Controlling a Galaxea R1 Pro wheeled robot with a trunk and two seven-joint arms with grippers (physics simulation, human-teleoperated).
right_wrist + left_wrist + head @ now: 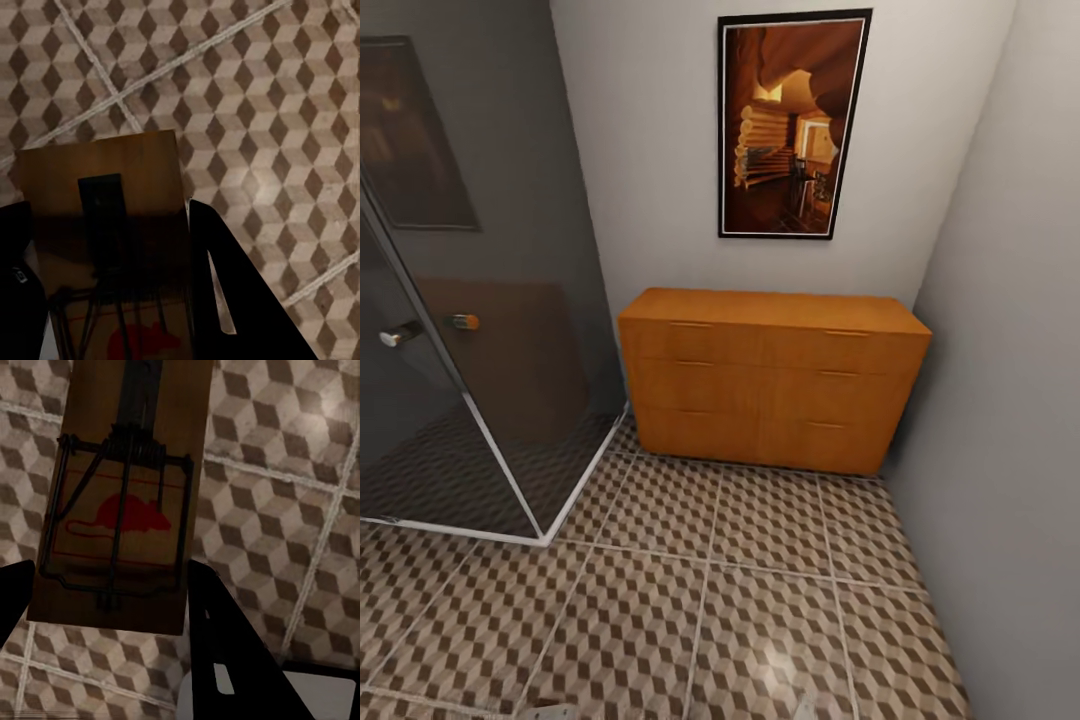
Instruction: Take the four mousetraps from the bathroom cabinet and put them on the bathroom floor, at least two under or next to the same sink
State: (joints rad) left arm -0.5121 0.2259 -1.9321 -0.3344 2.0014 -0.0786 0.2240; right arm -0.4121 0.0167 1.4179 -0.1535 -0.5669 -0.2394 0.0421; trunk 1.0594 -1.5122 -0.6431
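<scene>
1. Left gripper (109, 585): my wrist camera shows its dark fingers closed against both long edges of a mousetrap (124, 495), red mouse print up, held above the bathroom floor (285, 510).
2. Right gripper (112, 225): fingers clamp a second mousetrap (112, 225), also off the floor.
3. Head view: orange cabinet (772, 380) against the far wall, drawers closed, glass shower (470, 380) to its left.

Orange wood dresser (772, 378) vs back wall, framed pic (790, 125) above, glass shower (460, 330) beside.
</scene>
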